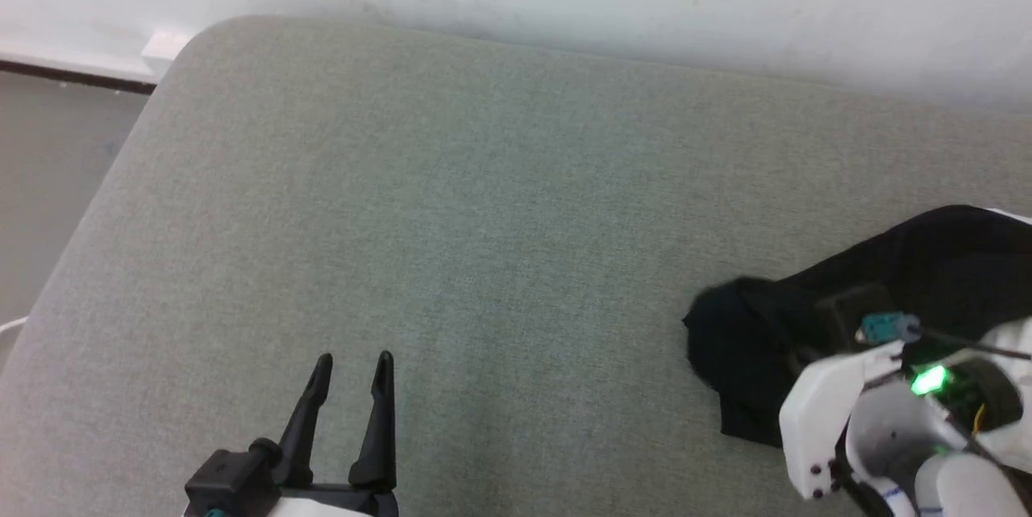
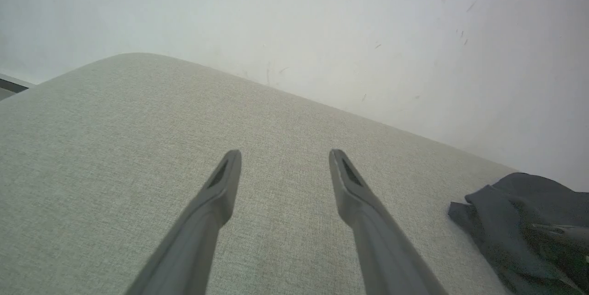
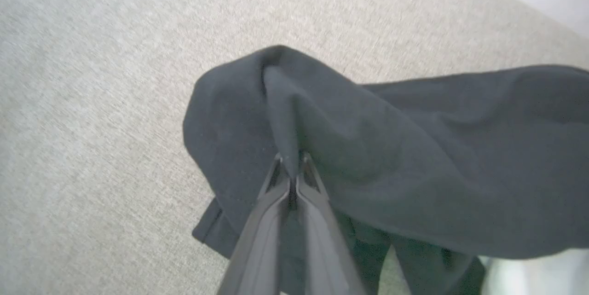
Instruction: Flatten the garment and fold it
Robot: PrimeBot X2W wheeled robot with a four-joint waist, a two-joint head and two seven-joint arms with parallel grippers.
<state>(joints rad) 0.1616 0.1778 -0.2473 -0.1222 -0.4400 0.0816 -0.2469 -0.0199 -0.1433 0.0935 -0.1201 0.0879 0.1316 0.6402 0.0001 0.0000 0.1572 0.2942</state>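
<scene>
The right gripper (image 3: pixel 291 166) pinches a black fold of the garment (image 3: pixel 391 147), which runs off toward 3 o'clock; the left gripper (image 1: pixel 352 365), spread and empty, sits well apart at 9 o'clock

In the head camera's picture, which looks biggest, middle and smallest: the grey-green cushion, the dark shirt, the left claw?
1. cushion
2. garment, partly hidden behind the right arm and cut off by the frame
3. left gripper, close to the camera yet smallest
</scene>
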